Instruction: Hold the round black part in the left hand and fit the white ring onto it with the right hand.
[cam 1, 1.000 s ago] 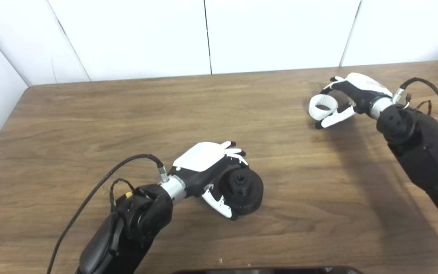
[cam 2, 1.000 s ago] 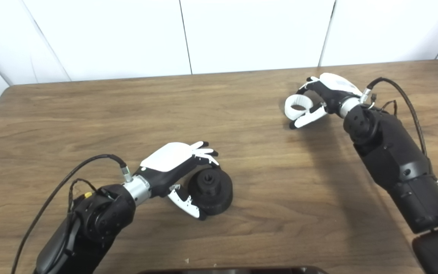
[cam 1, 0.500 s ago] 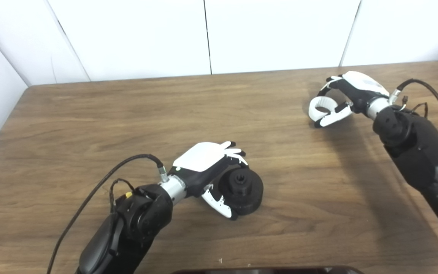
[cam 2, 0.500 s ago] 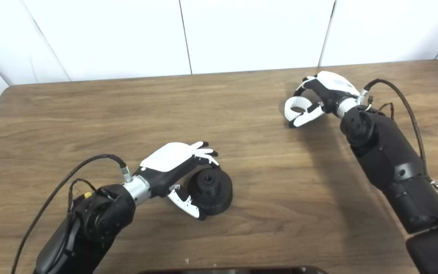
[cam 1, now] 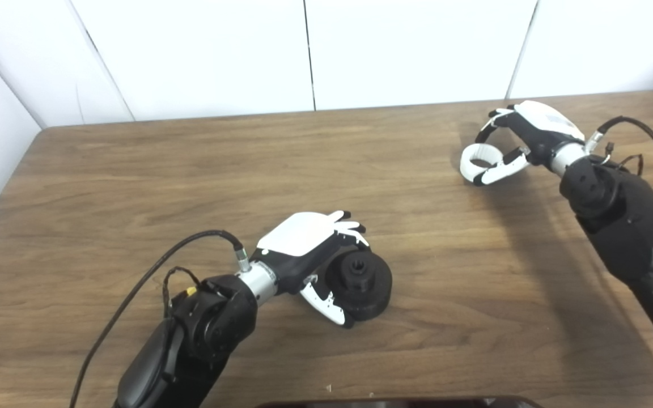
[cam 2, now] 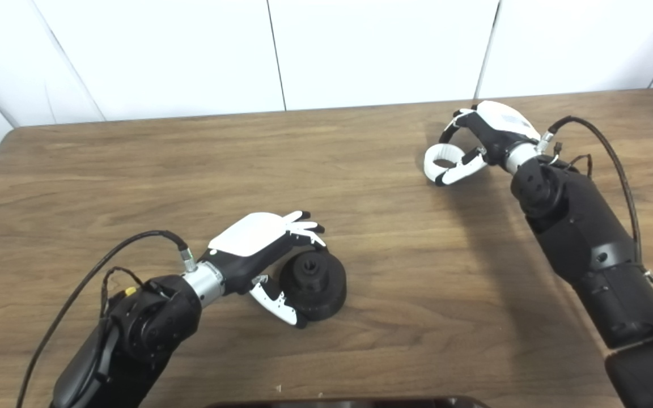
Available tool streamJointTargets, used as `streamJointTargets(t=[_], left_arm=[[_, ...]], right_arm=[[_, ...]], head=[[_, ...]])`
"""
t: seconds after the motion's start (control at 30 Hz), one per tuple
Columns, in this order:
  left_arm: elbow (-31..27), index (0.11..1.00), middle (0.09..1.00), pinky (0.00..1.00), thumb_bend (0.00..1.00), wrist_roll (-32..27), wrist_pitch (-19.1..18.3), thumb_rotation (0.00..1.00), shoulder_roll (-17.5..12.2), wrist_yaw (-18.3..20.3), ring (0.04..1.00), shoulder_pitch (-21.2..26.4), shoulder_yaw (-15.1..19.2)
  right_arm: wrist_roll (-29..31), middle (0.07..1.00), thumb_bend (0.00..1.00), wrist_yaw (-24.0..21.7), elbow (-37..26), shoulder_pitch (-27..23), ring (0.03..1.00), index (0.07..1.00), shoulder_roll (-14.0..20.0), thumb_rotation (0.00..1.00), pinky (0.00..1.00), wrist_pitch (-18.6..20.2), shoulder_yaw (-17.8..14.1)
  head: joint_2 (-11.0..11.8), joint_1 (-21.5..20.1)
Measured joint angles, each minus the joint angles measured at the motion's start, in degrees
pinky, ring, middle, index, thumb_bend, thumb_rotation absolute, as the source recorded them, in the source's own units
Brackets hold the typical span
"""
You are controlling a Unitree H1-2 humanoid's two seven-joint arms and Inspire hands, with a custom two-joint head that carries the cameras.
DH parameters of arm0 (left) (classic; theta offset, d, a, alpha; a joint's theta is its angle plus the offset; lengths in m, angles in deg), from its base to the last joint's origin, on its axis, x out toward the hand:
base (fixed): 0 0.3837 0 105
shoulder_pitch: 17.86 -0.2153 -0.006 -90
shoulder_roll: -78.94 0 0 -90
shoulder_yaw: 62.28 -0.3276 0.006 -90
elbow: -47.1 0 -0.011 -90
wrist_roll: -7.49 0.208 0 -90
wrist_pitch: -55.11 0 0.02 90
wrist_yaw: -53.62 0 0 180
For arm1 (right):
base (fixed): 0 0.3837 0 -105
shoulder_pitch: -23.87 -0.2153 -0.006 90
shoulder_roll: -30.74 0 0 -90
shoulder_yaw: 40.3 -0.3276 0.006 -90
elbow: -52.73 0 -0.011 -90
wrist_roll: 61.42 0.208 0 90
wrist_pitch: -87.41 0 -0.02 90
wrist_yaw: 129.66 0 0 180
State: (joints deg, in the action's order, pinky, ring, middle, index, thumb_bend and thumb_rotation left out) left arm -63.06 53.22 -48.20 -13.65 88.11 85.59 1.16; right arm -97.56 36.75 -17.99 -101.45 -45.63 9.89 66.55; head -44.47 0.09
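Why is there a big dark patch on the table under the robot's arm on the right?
That is the right arm's shadow on the table: in the left eye view it runs below the right hand; the right eye view shows the same shadow.

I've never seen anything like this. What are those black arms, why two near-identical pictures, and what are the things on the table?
They are a humanoid robot's two arms, each ending in a fingered hand. Both pictures come from two cameras side by side on its head, so the scene repeats. On the wooden table, the left hand curls around a round black part that rests on the wood. Far off, the right hand closes on a white ring, which looks barely clear of the table, if at all. The ring is meant to fit onto the black part.
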Motion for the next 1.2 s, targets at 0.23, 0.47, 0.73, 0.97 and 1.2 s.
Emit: streamJointTargets(t=[0.23, 0.47, 0.73, 0.97, 1.2], left_arm=[[0.0, 0.699, 0.929, 0.84, 0.9, -0.1, 0.0, 0.24, 0.1, 0.0, 1.0, -0.2, 0.3], [-0.1, 0.694, 0.927, 0.84, 0.9, 0.0, 0.0, 0.23, 0.1, 0.2, 1.0, -0.2, 0.3], [-0.3, 0.7, 0.932, 0.84, 0.9, 0.0, 0.0, 0.24, 0.2, 0.7, 1.0, -0.2, 0.6], [-0.3, 0.696, 0.93, 0.83, 0.9, 0.0, 0.0, 0.24, 0.3, 1.2, 1.0, -0.2, 0.9], [-0.3, 0.695, 0.928, 0.84, 0.9, 0.0, 0.1, 0.24, 0.4, 1.4, 1.0, -0.2, 1.0]], right_arm=[[0.0, 0.919, 0.82, 0.0, 0.0, 0.0, 1.0, 0.658, 0.0, 0.22, 1.0, 0.0, 0.0], [0.5, 0.915, 0.83, 0.0, 0.0, 0.1, 1.0, 0.661, 0.0, 0.22, 1.0, -0.1, 0.0], [0.8, 0.905, 0.81, 0.0, 0.0, 0.1, 1.0, 0.644, 0.0, 0.18, 0.97, -0.1, 0.1], [1.2, 0.894, 0.8, 0.4, 0.4, 0.3, 0.996, 0.624, 0.0, 0.15, 0.94, -1.3, 0.0], [1.9, 0.886, 0.53, 1.0, 0.6, 0.6, 0.989, 0.495, -0.1, 0.14, 0.95, -2.2, -0.8]], head=[[-0.3, 0.0], [-0.3, 0.1], [-0.3, 0.1], [-0.3, 0.1], [-0.1, 0.0]])
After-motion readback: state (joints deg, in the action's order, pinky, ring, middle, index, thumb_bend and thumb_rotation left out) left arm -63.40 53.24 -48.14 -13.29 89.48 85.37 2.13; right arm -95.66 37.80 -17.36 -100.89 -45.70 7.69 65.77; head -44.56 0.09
